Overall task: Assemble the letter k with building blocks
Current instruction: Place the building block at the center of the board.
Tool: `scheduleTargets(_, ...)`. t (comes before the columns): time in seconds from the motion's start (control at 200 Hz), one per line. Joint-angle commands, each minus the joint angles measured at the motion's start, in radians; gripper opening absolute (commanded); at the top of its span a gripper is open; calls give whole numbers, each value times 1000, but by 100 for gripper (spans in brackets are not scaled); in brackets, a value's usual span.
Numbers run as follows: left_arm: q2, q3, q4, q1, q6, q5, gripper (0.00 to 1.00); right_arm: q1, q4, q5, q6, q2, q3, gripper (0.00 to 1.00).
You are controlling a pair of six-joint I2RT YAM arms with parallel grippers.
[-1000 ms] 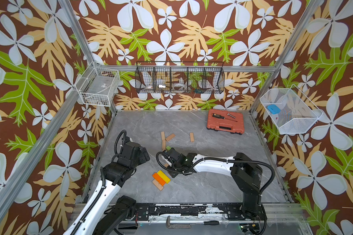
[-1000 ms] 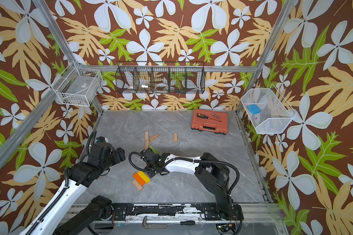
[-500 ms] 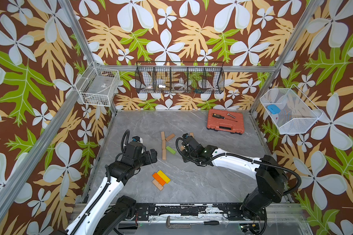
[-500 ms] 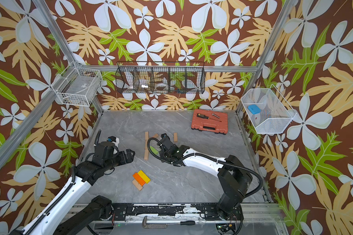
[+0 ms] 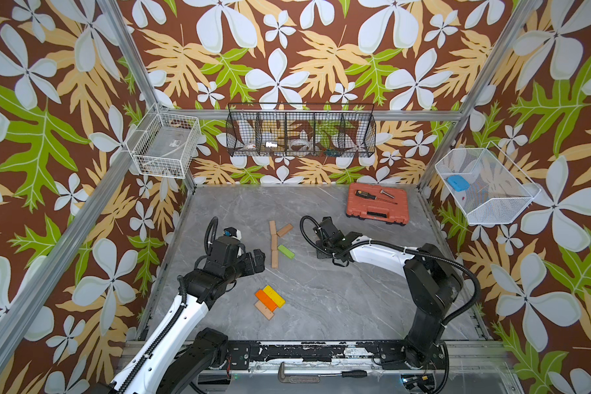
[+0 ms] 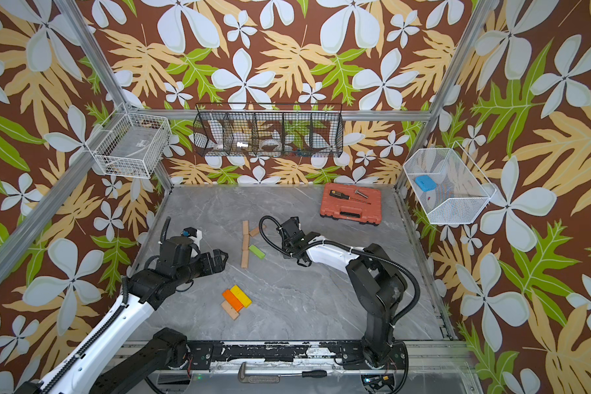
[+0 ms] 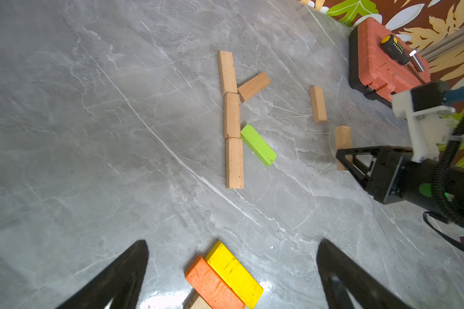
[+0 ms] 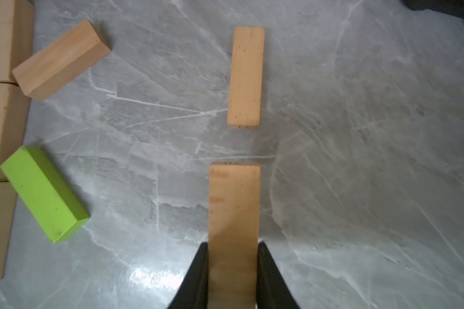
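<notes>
Plank (image 8: 233, 203) is clamped in the right gripper (image 8: 232, 244), right of the stem (image 5: 273, 244) at centre frame. The left gripper (image 7: 233, 240) is spread, empty. Arm-building is judged underway; alignment with the slanted plank (image 5: 284, 230) is likely needed next.

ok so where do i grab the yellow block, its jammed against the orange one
By its two short ends, coming straight down from above. The yellow block lies flat with one long side flush against the orange block, so there is likely no gap to reach into there; both ends look clear.
</notes>
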Motion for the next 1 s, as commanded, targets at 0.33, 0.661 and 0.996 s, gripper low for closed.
scheduleTargets(0.33, 4, 0, 20, 1, 2, -3, 100, -25, 27, 0, -10, 129, 49, 26)
scheduleTargets(0.661, 12, 0, 24, 1, 6, -2, 100, -33, 35, -46, -26, 146, 54, 34)
scheduleTargets(0.996, 8, -2, 23, 1, 4, -2, 100, -33, 17, -33, -30, 119, 70, 39)
